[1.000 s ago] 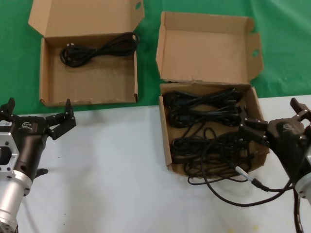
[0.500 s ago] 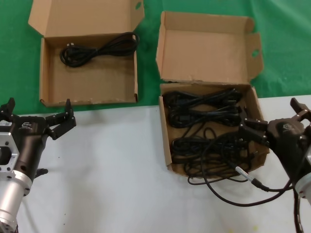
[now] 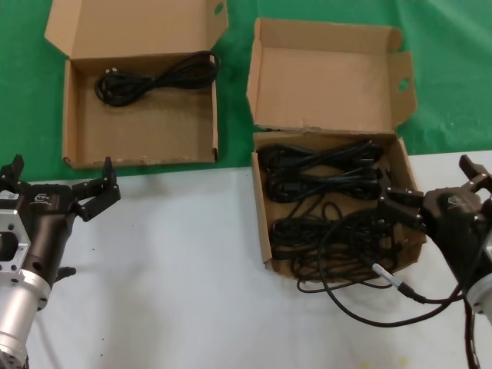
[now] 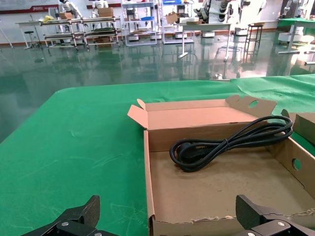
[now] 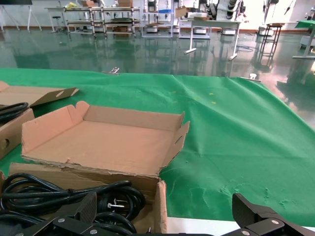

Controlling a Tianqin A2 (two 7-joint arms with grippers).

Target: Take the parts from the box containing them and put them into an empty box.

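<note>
- Right gripper (image 3: 430, 196) is sitting at the near right corner of the squarish cardboard box (image 3: 262, 231), fingers spread wide — one black fingertip (image 3: 395, 194) is reaching in over the cables, the other (image 3: 467, 165) is pointing outward past the box wall. Nothing is being pinched.
- The squarish box is lying half on the white tabletop (image 3: 177, 277) and half on the green cloth (image 3: 446, 69); its lid flap (image 3: 327, 77) is lying open on the far side, with a ragged crease where it joins the tray.
- The parts (image 3: 323, 177) — black coiled power cables — are filling this box in several overlapping bundles; I cannot count them.
- One loose cable (image 3: 361, 311) is trailing over the near wall onto the white tabletop, looping toward the right arm; a pale connector is showing just beside the near right corner.
- Right wrist view: cable coils and a plug (image 5: 115, 202) are lying just inside the box corner, between the two spread fingertips (image 5: 78, 211).
- The wide shallow box (image 3: 73, 134) is resting on the green cloth at far left, lid open, holding one coiled cable (image 3: 154, 77) along its far wall.
- Left gripper (image 3: 58, 181) is hovering over the white tabletop near the shallow box's near left corner, fingers splayed apart, holding nothing.
- Left wrist view: the shallow box's bare floor (image 4: 221, 187) is lying ahead, and the single cable (image 4: 226, 145) is lying against the far wall.
</note>
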